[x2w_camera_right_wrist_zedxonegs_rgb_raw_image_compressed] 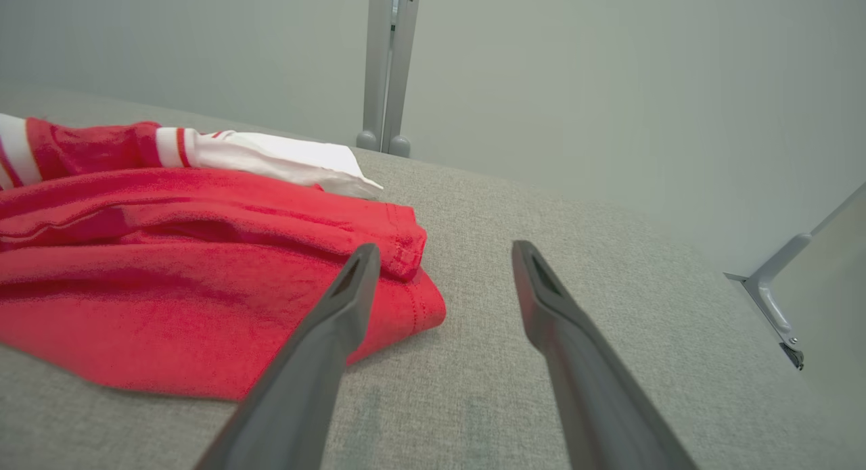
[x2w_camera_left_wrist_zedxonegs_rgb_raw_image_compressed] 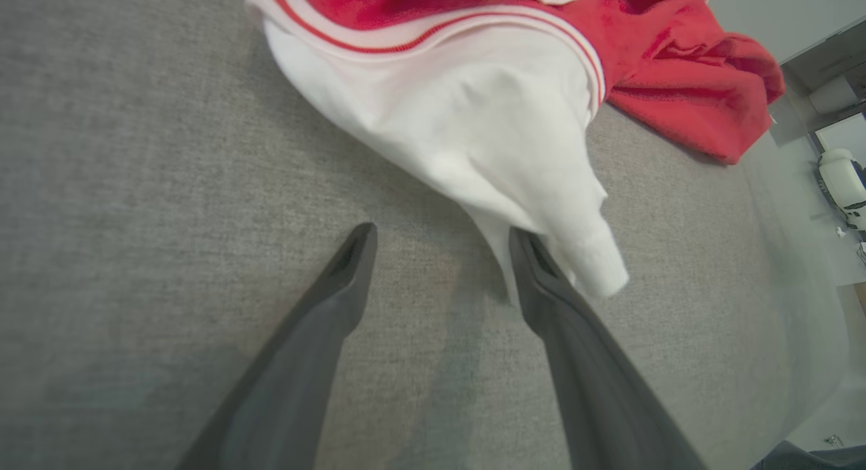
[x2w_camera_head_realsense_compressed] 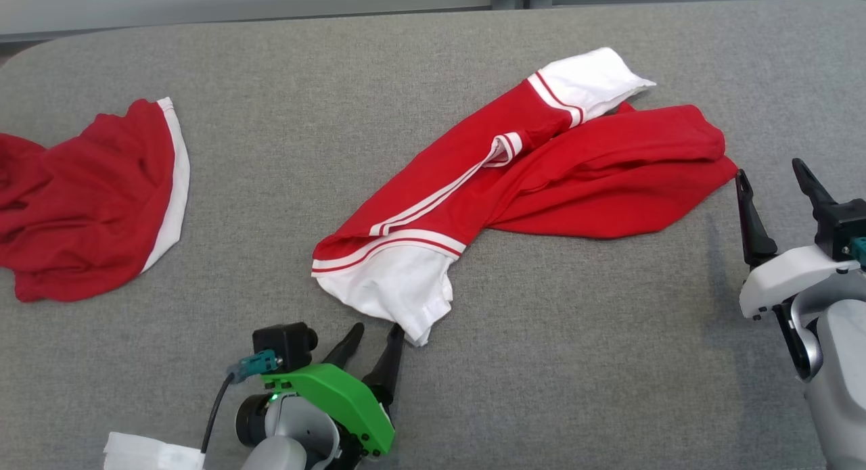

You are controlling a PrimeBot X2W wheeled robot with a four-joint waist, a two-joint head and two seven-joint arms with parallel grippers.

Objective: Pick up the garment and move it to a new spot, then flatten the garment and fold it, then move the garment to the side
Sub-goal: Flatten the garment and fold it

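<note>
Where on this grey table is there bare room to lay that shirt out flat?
The grey cloth-covered table is bare in front, between the robot's left hand and right hand, and between the crumpled red-and-white shirt and the red garment with a white hem. The centre-right and left edge are crowded.

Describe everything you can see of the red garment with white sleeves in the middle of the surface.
The garment is soft red knit with white, red-striped sleeves, crumpled and loosely bunched, lying slantwise on the grey cloth surface. One white sleeve points toward the open left gripper, whose finger reaches its cuff; the red hem lies beside the open right gripper. Nothing grips it.
</note>
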